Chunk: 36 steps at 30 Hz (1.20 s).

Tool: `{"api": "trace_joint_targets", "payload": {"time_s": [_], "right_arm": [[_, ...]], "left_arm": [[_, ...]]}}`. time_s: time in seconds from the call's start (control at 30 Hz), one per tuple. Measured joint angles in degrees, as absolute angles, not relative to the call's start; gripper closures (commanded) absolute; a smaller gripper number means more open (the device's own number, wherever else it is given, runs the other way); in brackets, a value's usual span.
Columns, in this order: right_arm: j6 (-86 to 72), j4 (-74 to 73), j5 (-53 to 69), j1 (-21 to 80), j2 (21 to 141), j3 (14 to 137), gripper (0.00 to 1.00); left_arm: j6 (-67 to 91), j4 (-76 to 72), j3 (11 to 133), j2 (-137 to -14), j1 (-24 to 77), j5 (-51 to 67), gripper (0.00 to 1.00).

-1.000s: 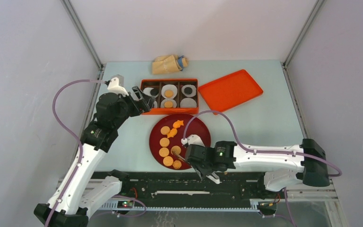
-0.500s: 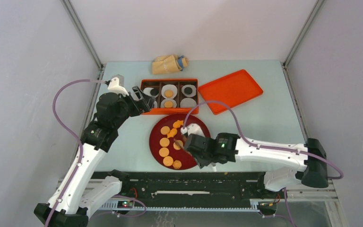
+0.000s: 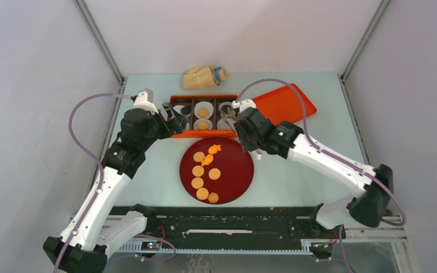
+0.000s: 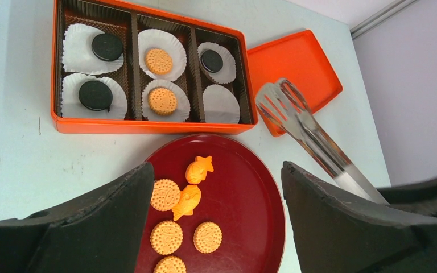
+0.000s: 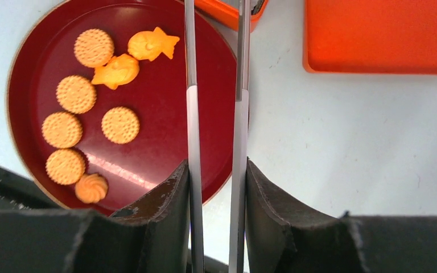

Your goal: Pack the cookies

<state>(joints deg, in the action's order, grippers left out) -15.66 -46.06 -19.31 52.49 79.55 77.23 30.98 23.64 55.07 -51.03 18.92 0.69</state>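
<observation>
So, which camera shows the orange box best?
The left wrist view: the orange box shows whole, with all six liners. The top view has it partly covered; the right wrist view catches only a corner.

The table (image 3: 296, 182) is bare to the right of the plate (image 3: 236, 170), in front of the lid (image 4: 296, 62), but the right arm reaches across above it. The tongs (image 4: 301, 122) hang at the right end of the box (image 4: 148, 126), the left gripper (image 3: 176, 118) stands at its left end, and the plate lies just in front of it.
</observation>
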Motion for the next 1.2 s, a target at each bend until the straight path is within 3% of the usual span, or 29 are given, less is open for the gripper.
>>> {"api": "trace_joint_targets", "payload": {"time_s": [0.3, 0.6, 0.93, 1.2], "right_arm": [[-11.86, -40.25, -16.03, 47.64, 91.42, 77.65, 0.72], [-10.72, -40.34, -15.22, 47.31, 90.45, 77.62, 0.72], [-17.56, -46.85, -16.32, 66.98, 76.01, 70.41, 0.59], [-28.29, -52.58, -14.48, 76.93, 73.82, 60.58, 0.49]], "left_arm": [[30.48, 23.2, 55.07, -52.21, 18.92, 0.64, 0.13], [30.44, 23.2, 55.07, -52.99, 18.92, 0.64, 0.13], [30.55, 23.16, 55.07, -53.25, 18.92, 1.78, 0.13], [30.7, 23.07, 55.07, -53.23, 18.96, 3.31, 0.13]]}}
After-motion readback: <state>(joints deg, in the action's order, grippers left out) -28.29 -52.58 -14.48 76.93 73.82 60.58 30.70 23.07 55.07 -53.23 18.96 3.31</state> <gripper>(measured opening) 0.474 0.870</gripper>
